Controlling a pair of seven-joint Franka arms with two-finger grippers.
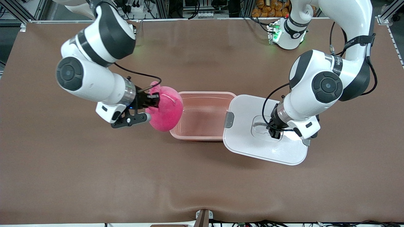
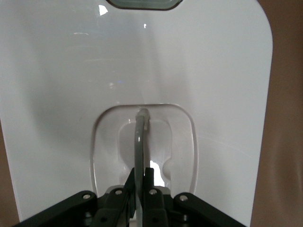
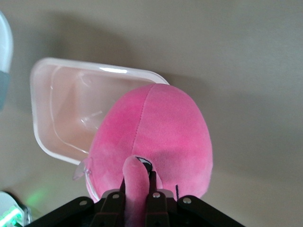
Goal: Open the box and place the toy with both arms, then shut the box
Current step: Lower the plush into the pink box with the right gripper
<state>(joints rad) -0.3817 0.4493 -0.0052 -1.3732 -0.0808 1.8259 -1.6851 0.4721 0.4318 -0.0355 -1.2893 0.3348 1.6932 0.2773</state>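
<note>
Currently: right end effector (image 1: pixel 151 100) clamps toy (image 1: pixel 165 108) over box (image 1: pixel 203 115) rim; left end effector (image 1: pixel 274 132) pinches lid (image 1: pixel 249 142) handle (image 2: pixel 138 142) above desk (image 1: pixel 202 183).

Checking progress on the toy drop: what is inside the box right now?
The box looks empty: only its bare translucent floor shows. The toy, held by the right gripper, overhangs one end and covers that corner.

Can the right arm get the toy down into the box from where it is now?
Probably yes. The box stands open, its lid off beside it, held by the left gripper. The right gripper holds the toy over the box's rim.
</note>
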